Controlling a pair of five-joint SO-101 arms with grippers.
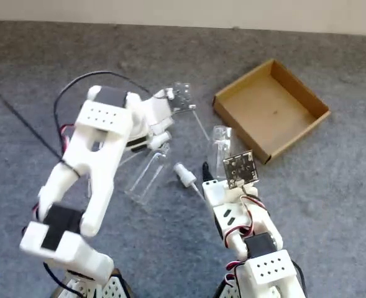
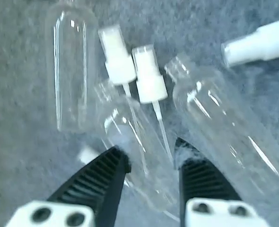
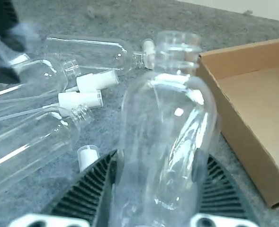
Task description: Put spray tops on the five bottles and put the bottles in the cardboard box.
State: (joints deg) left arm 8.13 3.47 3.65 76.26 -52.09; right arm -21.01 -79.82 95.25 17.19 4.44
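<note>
Right fingers (image 3: 85, 191) clasp 1 clear bottle (image 3: 165, 142) near cardboard box (image 3: 257, 109).

A grey, felt-like carpet (image 1: 338, 211) is covering the whole work surface, its nap showing mottled light and dark patches and running out to the side and near edges of the high view. Along its far edge, a pale, smooth strip (image 1: 245, 12) is bordering the carpet in a straight line. A thin dark line (image 1: 20, 118), either a cord or a mark, is lying slantwise across the carpet on the left side.
</note>
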